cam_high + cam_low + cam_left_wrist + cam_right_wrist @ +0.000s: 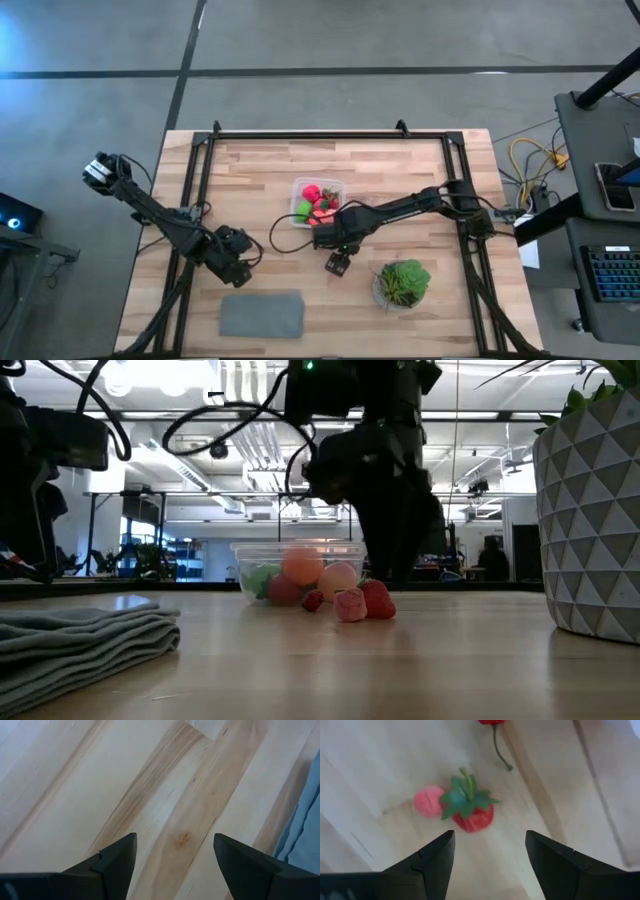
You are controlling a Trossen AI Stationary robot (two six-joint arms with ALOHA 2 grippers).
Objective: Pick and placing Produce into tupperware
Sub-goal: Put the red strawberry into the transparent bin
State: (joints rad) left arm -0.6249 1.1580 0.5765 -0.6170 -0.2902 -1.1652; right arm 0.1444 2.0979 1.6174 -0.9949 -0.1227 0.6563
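My right end effector [490,857] hangs just above the worktop [260,180], fingers spread and gripping nothing, and right below them sits a red strawberry [472,815] with its green leafy cap up, a small pink piece [428,801] touching its side. A third red bit with a thin stem [496,737] lies just beyond, mostly out of frame. So three stragglers are loose on the wood, just beside the tupperware [335,185]. The box itself already looks well stocked: from the low view I make out a lime-green piece [260,580], an orange one [301,566] and a pale peach one [338,578] inside the clear walls, red and green showing from above too. I judge the job mostly done, with these last small pieces left to lift in. My left end effector [172,865] waits near the grey mat [262,314], fingers apart over bare wood, holding nothing. The potted plant [403,283] stands close to my right arm.
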